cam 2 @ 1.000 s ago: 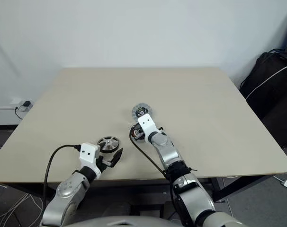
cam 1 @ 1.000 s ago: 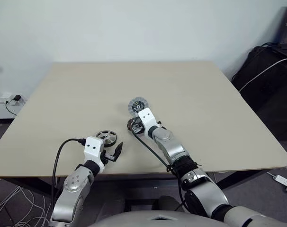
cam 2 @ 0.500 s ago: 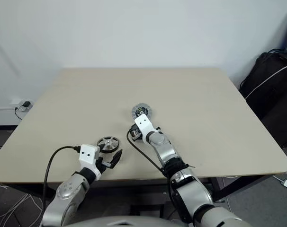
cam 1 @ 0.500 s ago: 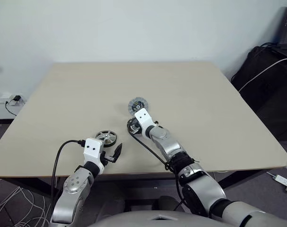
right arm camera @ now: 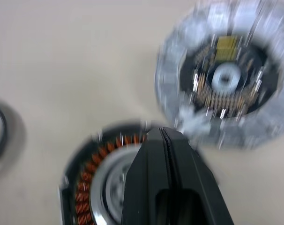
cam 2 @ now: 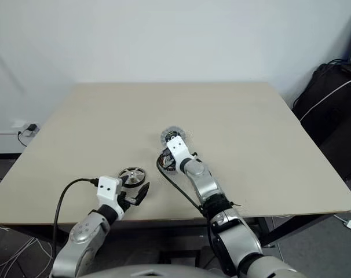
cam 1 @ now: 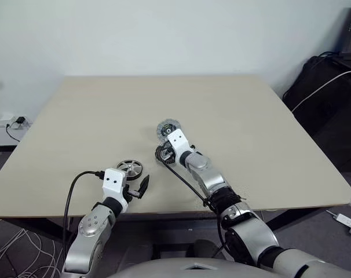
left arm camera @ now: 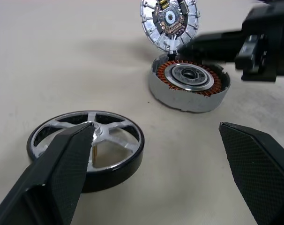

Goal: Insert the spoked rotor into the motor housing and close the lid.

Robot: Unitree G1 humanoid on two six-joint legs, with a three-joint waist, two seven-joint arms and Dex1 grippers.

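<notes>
The spoked rotor [left arm camera: 88, 150], a silver wheel with a dark rim, lies flat on the table near its front left edge. My left gripper [left arm camera: 156, 129] stands open just behind it, not touching it. The motor housing [left arm camera: 189, 82] sits further in, its copper windings facing up. Just beyond it the lid [left arm camera: 170, 21] stands tilted up with its dark centre facing me. My right gripper [right arm camera: 164, 136] is shut and holds nothing. It hovers over the housing's far rim with its tips close to the lid's near edge [cam 1: 165, 145].
The beige table [cam 1: 251, 133] is bare apart from these parts. A wall stands behind it. A black bag with cables [cam 1: 329, 98] sits on the floor to the right, and a power strip [cam 1: 10, 121] lies there too.
My right gripper has edged forward toward the lid over the last half second, still shut. The left arm and the three parts have not moved.
</notes>
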